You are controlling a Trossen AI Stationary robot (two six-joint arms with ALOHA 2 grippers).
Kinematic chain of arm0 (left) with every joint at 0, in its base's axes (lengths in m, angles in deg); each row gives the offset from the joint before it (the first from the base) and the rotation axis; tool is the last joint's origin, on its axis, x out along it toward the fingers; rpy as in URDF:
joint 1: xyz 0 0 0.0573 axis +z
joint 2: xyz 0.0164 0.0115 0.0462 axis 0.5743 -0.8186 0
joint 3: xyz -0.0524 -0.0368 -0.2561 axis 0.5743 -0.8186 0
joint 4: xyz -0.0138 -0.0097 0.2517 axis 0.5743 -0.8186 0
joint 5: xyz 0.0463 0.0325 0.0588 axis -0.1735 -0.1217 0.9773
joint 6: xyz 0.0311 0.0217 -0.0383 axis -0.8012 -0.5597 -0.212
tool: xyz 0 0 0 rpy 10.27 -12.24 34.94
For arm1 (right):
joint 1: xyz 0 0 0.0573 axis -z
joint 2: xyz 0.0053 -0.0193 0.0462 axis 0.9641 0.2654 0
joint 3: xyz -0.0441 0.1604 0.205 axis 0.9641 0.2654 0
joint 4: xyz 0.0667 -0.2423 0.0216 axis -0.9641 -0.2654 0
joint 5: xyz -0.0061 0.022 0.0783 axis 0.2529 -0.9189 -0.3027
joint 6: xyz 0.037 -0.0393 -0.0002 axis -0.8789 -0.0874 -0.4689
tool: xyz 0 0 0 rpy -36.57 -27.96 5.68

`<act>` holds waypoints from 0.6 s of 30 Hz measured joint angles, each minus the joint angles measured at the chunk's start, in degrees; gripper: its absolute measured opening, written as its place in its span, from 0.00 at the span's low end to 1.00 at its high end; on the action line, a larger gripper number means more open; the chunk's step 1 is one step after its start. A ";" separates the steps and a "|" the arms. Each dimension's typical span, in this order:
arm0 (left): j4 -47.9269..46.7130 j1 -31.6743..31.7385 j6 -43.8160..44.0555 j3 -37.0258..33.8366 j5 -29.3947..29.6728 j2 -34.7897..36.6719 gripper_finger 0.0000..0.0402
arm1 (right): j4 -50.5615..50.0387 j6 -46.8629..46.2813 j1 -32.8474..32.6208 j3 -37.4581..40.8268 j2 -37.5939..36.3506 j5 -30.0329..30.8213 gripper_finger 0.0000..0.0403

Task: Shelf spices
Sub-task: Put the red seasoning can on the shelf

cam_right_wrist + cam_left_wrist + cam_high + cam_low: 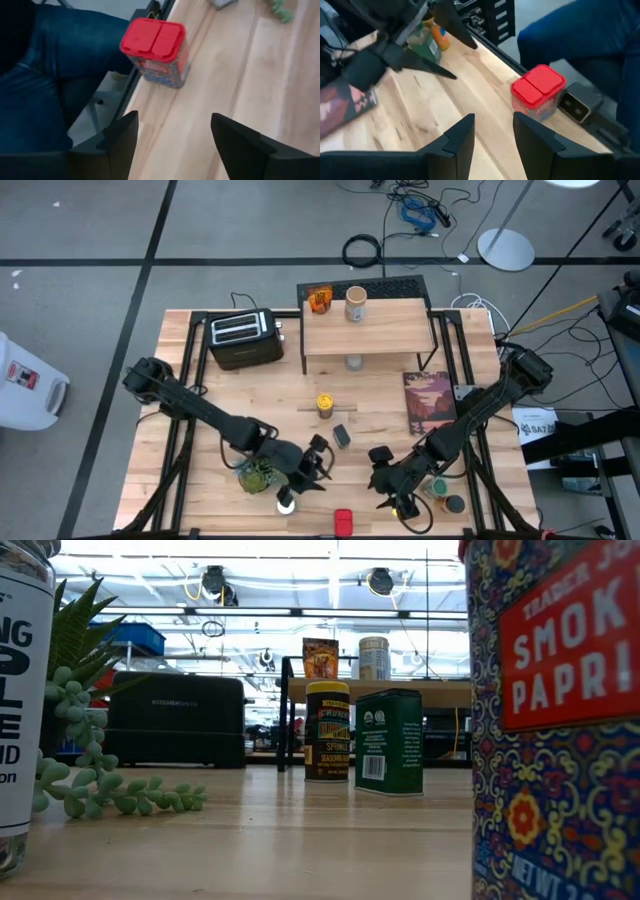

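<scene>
Down at the near edge of the table (200, 330), both grippers hang low over bare wood. The left gripper (322, 455) sits just right of the plant (256, 474), its fingers (461, 141) parted with nothing between them; a white-capped shaker (286, 505) stands just beside it, toward the near edge. The right gripper (385, 485) is a little to the right, its fingers (122, 134) partly open and empty. Between and ahead of the two, the red tin (343, 523) stands right at the table's near rim, apart from both grippers; in the right wrist view it (156, 51) nearly overhangs the edge, with a person's blue-trousered legs just past it.

Behind the right arm, by the right edge, stand a green-lidded jar (437, 488) and a dark-lidded jar (455, 504), close together. A book (429, 402) lies farther back on that side.

Mid-table the yellow-lidded jar (324, 405) and the dark tin (342, 436) stand near each other, with open wood around them and a clear strip between them and the grippers.

At the far edge, the shelf (380, 335) carries the amber jar (319, 300) and tan-lidded jar (355, 304) in its back left corner; the rest of its plank is bare. The toaster (243, 338) stands just left of the shelf.
</scene>
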 joint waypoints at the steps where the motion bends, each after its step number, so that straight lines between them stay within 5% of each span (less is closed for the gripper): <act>1: -1.80 0.00 -0.79 1.42 -0.06 -0.49 0.37 | -0.01 -0.66 -0.25 0.00 0.02 -0.11 0.60; 11: -15.36 -0.53 3.59 8.28 -2.16 -2.93 0.59 | 0.32 -5.73 -1.94 0.00 0.01 0.15 0.64; 18: -29.69 -4.91 12.23 13.60 -3.39 -2.91 0.61 | 0.33 -6.69 -2.33 0.00 0.02 0.17 0.64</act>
